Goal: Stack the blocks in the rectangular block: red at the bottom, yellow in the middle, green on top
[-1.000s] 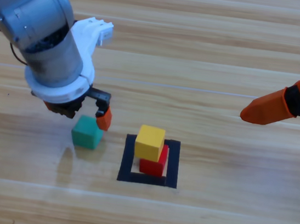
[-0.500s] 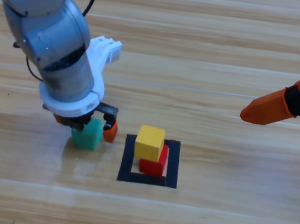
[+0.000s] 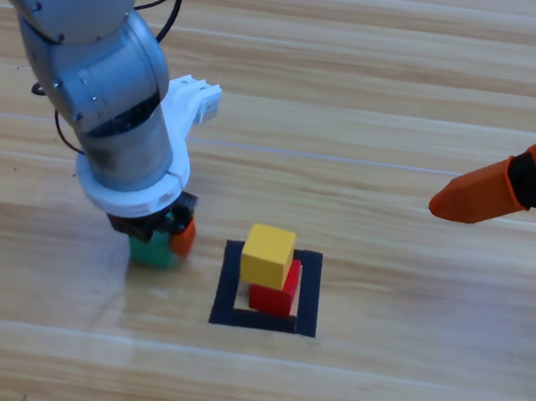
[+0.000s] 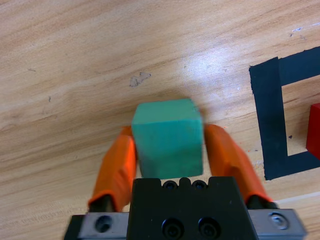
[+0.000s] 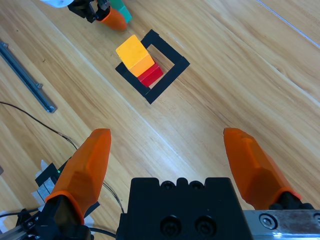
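I have the left gripper (image 4: 169, 165) down at table level with its jaws straddling the green (image 4: 168, 138) cube, one orange jaw on each flank; whether they are already pressing its faces or only just beside them I cannot tell for sure, so I treat the grasp as unconfirmed. The green cube sits on the wood just outside the rectangular block (image 3: 229, 284), whose near tape edge lies a little beyond my right jaw in the left wrist view. Inside that outline the yellow (image 3: 268, 255) cube rests on the red (image 3: 280, 296) one, slightly offset rather than squarely aligned. To do this step well, I judge I should squeeze with the cube centred between the jaws, lift straight up until it is above the yellow top, carry it across, line it up over the yellow face and lower gently, since a sideways nudge could topple the offset pair. The right gripper (image 5: 172, 152) waits well away from the stack, jaws spread wide and holding nothing. Count: three cubes, one of each colour; one taped outline; two grippers.
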Robot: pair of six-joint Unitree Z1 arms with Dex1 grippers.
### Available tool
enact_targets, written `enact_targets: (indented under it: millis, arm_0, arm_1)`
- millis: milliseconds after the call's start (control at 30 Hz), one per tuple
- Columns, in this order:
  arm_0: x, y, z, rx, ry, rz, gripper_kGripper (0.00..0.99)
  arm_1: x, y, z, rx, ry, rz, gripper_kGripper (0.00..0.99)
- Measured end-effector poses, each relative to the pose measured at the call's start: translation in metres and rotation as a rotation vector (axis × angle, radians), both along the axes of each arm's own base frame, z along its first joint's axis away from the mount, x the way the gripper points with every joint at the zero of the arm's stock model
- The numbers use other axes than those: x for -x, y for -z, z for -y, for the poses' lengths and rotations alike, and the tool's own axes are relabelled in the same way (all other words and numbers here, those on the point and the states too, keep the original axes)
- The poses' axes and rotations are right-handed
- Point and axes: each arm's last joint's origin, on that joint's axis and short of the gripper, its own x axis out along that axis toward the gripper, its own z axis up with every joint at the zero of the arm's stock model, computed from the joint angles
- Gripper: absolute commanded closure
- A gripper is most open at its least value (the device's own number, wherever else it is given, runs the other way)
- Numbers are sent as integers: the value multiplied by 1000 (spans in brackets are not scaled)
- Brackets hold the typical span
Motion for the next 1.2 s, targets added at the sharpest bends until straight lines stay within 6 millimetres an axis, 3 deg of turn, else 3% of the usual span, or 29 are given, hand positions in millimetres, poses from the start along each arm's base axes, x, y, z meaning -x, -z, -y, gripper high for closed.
enact_targets:
  millis: [100,233,300,400,567,667,700,767,900,1200]
  arm_0:
    - [0,0,0,-2,1,1,844]
    - [-2,-2,0,-15,0,18,847]
    - [-8,-14,3,-38,-7,40,850]
    - [-23,-51,14,-30,-15,90,953]
    - [-43,-131,33,28,-12,125,953]
    - [-53,-150,42,44,-33,109,953]
    - [-59,-146,47,42,-54,81,953]
    - [-68,-117,57,31,-104,2,952]
    - [-71,-92,65,22,-153,-83,952]
    - [-51,-102,87,33,-133,-84,952]
  arm_1:
    - [0,0,0,0,0,0,0]
    - [0,0,0,0,0,0,0]
    - [0,0,0,0,0,0,0]
    - [0,0,0,0,0,0,0]
    - [0,0,0,0,0,0,0]
    - [0,0,0,0,0,0,0]
    - [0,0,0,0,0,0,0]
    - [0,0,0,0,1,0,0]
    - [0,0,0,-1,1,-1,0]
    - [0,0,0,-1,3,-2,0]
